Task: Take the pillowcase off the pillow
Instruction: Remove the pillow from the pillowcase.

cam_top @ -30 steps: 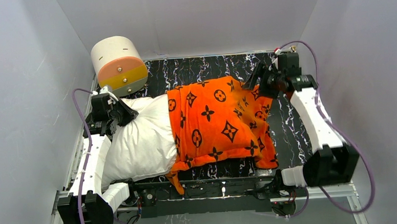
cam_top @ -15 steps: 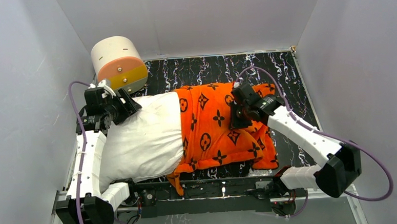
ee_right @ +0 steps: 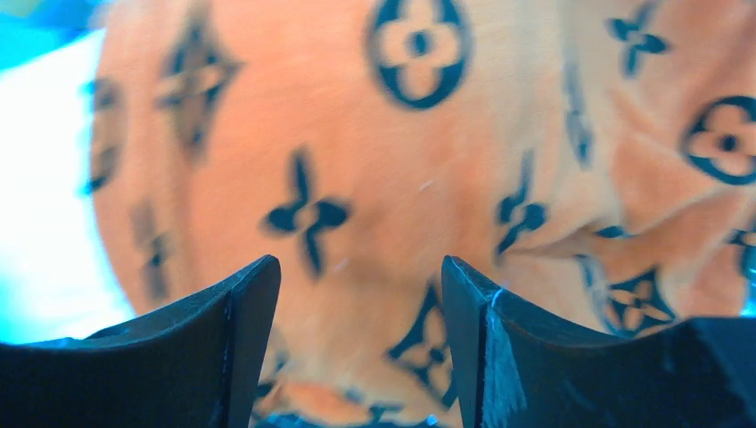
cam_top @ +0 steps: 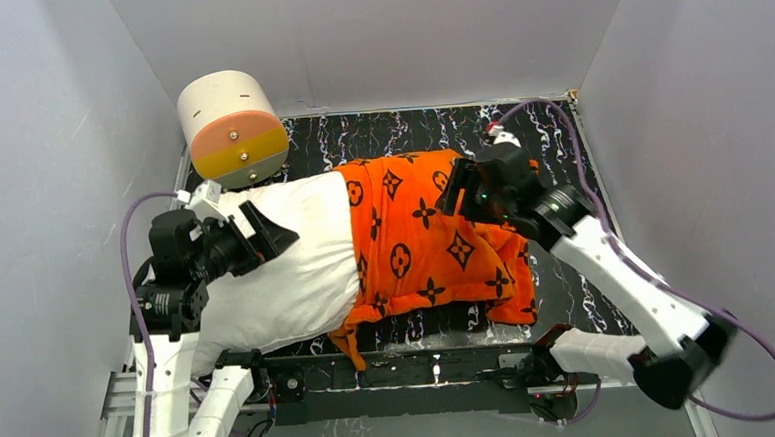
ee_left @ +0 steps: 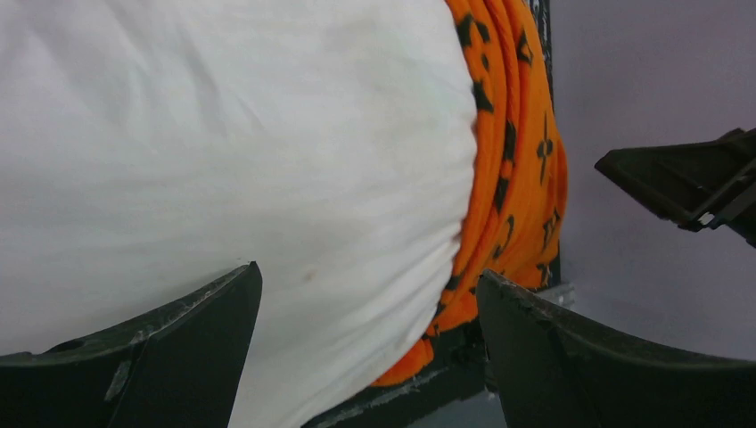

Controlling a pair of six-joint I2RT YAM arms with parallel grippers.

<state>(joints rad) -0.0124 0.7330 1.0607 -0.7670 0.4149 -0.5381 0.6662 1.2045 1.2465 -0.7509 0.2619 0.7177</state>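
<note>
The pillowcase (cam_top: 415, 247) is bright orange plush, printed with black flowers, four-point stars and circles. It covers only the right half of the pillow (cam_top: 296, 268) and is loose and creased. Thick folds are bunched at the right end, and one corner hangs down over the near edge of the black marbled tabletop (cam_top: 379, 134). The left half of the pillow is bare: plain white, plump and a little wrinkled. It lies across the tabletop from left to right. A cream cylinder (cam_top: 231, 127) with an orange and yellow face stands just beside its far left corner.

The jaws of the left arm (cam_top: 167, 300) are over the bare white part, spread wide and released, grasping nothing. The jaws of the right arm (cam_top: 606, 257) are over the far right part of the pillowcase. They are also apart, with no fabric between them, though the right wrist view is blurred.
</note>
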